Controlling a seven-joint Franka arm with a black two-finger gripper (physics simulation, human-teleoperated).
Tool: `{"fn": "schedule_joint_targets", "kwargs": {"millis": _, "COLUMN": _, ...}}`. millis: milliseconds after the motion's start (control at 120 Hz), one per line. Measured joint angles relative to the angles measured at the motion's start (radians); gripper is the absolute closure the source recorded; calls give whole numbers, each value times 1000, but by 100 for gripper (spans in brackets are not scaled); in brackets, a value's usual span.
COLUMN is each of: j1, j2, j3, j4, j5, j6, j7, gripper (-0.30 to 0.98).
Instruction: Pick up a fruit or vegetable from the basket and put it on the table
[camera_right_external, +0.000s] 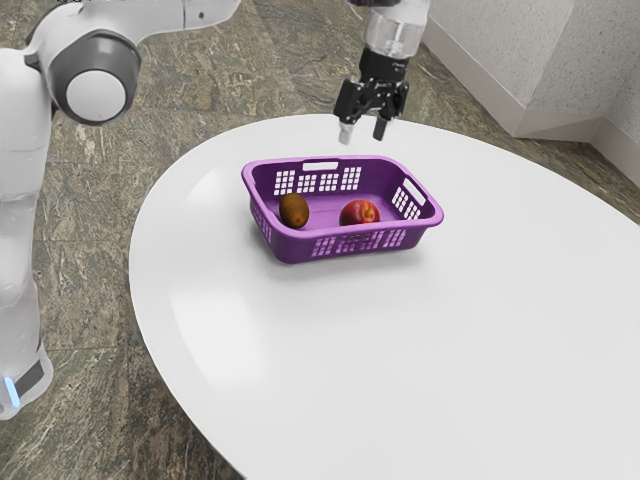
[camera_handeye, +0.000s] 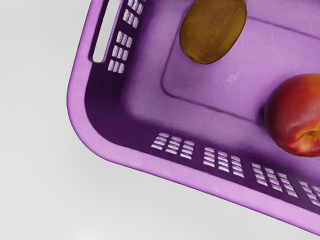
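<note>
Empty and pointing down, the pincer (camera_right_external: 363, 130) hangs with its two fingers apart and nothing between them, a sensible pose, I'd say, for going down around something round. Lower than the pincer sits the purple basket (camera_right_external: 310, 246), upright on its base, its open top leaving both fruits within reach from above. Of the two, the red peach (camera_handeye: 296, 116) looks the handier from where I stand, though I can't tell for certain which lies nearer the pincer. It rests on the basket floor close to a long wall, so that side may leave little room for a finger. The brown kiwi (camera_handeye: 213, 31) lies on its long side toward one short end, apart from the peach; the walls would stop either from rolling off. Either could be the one wanted, and both are in the basket below the pincer's height. Gripping across the kiwi's narrow width seems the surer hold. Lower again and spreading out beyond the basket, the white table (camera_right_external: 330, 350) carries it all and offers space for setting a fruit down. Farthest below the pincer is the stone-patterned floor (camera_right_external: 90, 280). No brand, label or writing can be read on the basket or fruit.
</note>
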Motion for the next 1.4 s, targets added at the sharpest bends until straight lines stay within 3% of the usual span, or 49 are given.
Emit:
{"fn": "schedule_joint_targets", "kwargs": {"millis": 483, "j1": 8, "j2": 27, "j3": 1, "j4": -216, "j5": 3, "j6": 148, "j7": 371, "gripper": 0}}
{"fn": "schedule_joint_targets", "kwargs": {"millis": 650, "j1": 71, "j2": 37, "j3": 0, "j4": -224, "j5": 2, "j6": 175, "j7": 446, "gripper": 0}}
{"fn": "schedule_joint_targets", "kwargs": {"millis": 767, "j1": 137, "j2": 87, "j3": -13, "j4": -197, "j5": 5, "j6": 185, "j7": 494, "gripper": 0}}
{"fn": "schedule_joint_targets", "kwargs": {"millis": 858, "j1": 246, "j2": 161, "j3": -133, "j4": -119, "j5": 12, "j6": 190, "j7": 528, "gripper": 0}}
{"fn": "schedule_joint_targets", "kwargs": {"millis": 950, "j1": 292, "j2": 204, "j3": -172, "j4": -87, "j5": 17, "j6": 193, "j7": 557, "gripper": 0}}
{"fn": "schedule_joint_targets", "kwargs": {"millis": 1400, "j1": 321, "j2": 331, "j3": -213, "j4": 27, "j5": 20, "j6": 212, "j7": 652, "gripper": 0}}
